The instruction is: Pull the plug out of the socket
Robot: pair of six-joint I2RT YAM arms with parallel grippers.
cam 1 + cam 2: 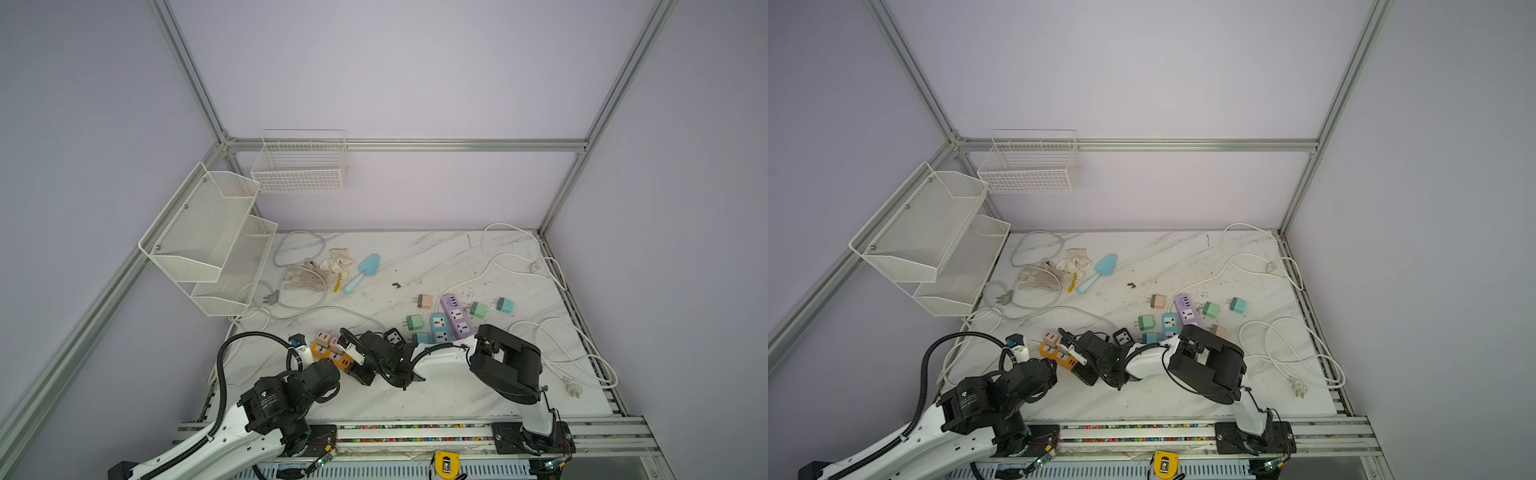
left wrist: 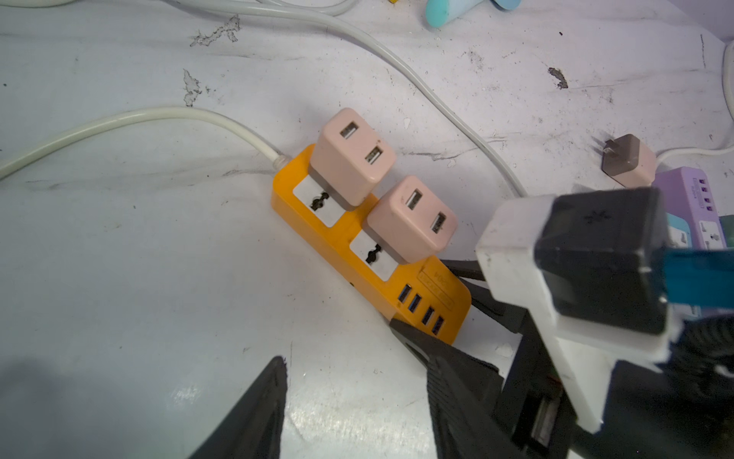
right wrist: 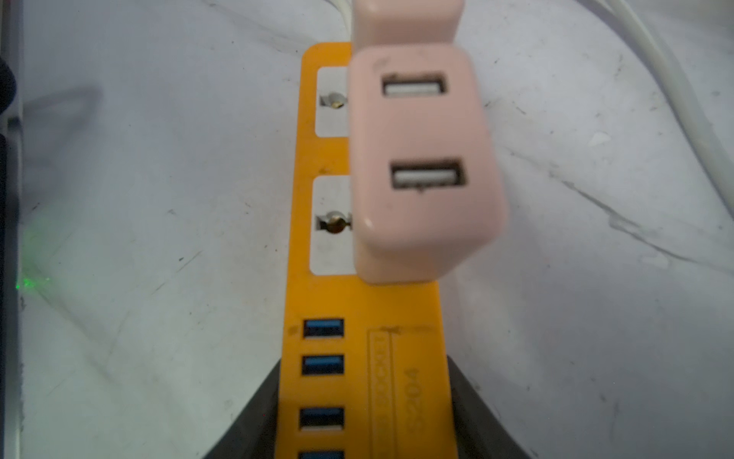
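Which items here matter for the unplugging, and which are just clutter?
Job: orange power strip, two pink plugs seated in it, right pincer gripping its end, left pincer open nearby.
Clutter: gloves, blue trowel, purple power strip, green adapters, wire basket.

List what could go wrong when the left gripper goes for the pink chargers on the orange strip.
1. The right gripper grips only the USB end of the orange power strip, so a pull may lever the cord end up.
2. The cord-side pink charger and USB-side pink charger stand close; the open left gripper could catch both.
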